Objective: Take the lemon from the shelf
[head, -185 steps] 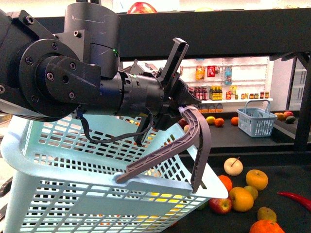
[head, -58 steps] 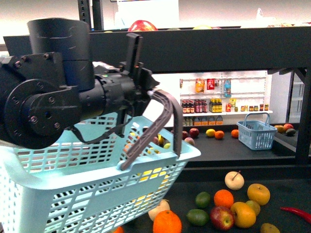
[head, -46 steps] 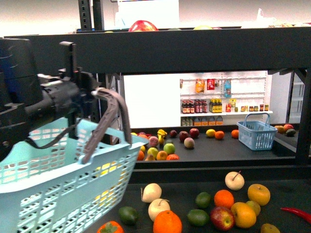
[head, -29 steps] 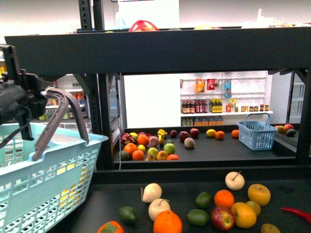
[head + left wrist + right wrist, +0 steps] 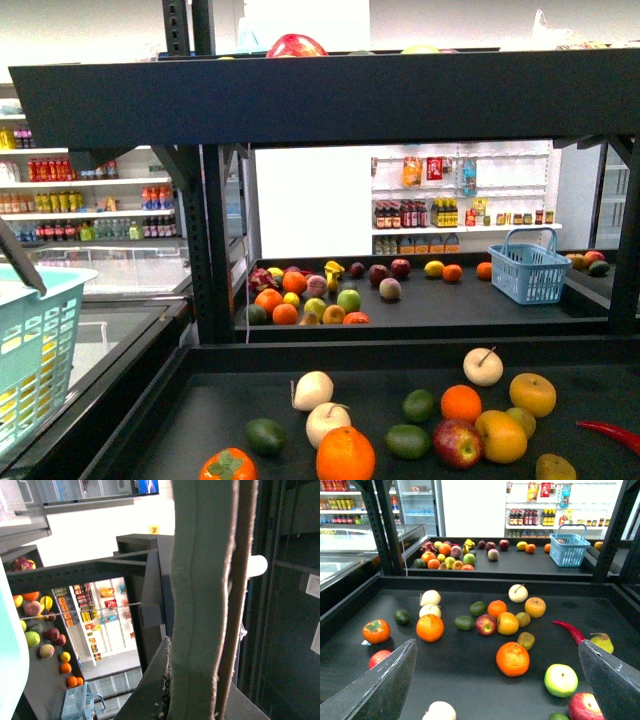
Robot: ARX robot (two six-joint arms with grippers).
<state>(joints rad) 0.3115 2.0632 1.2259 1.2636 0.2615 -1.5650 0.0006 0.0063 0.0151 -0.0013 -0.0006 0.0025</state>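
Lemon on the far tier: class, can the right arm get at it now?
Probably not yet: the lemon lies far beyond the open right gripper, though the path looks open.

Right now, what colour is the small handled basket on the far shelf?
Light blue basket, clearest in the front view.

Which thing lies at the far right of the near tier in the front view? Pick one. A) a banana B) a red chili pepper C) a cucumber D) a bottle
B: a long red chili pepper lies at the right edge of the shelf, on its near tier, beyond the round fruit.
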